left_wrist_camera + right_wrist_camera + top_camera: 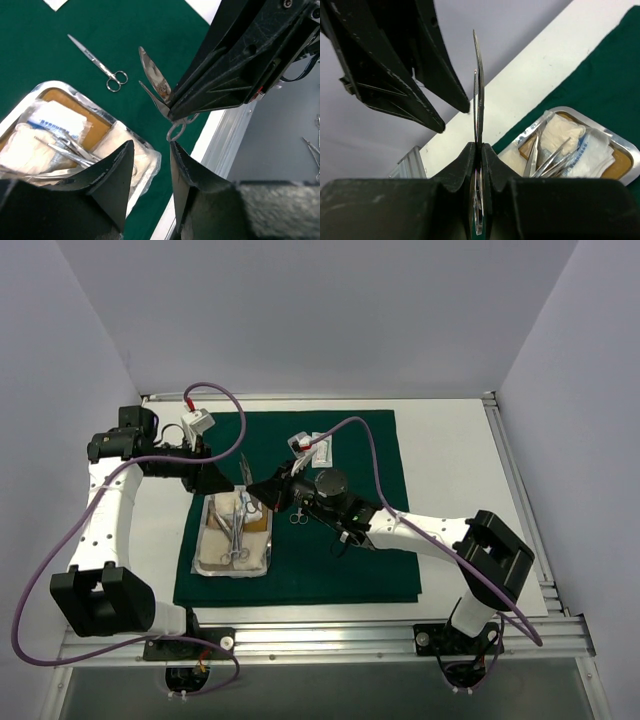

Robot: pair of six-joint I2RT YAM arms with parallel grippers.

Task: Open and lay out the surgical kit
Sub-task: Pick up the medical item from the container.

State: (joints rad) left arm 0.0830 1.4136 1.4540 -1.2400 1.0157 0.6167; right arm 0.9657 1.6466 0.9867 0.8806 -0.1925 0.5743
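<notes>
The surgical kit lies open: a dark green cloth carries a steel tray with a tan liner, white gauze and steel tools. My right gripper is shut on a pair of steel scissors. It holds them above the tray's far end with the blades upward. My left gripper is open just beside them, nothing between its fingers. The held scissors' ring hangs close above one fingertip. A second pair of scissors lies flat on the cloth.
A white packet lies on the cloth's far part. Bare white tabletop flanks the cloth. An aluminium rail runs along the near edge. Purple cables loop over both arms.
</notes>
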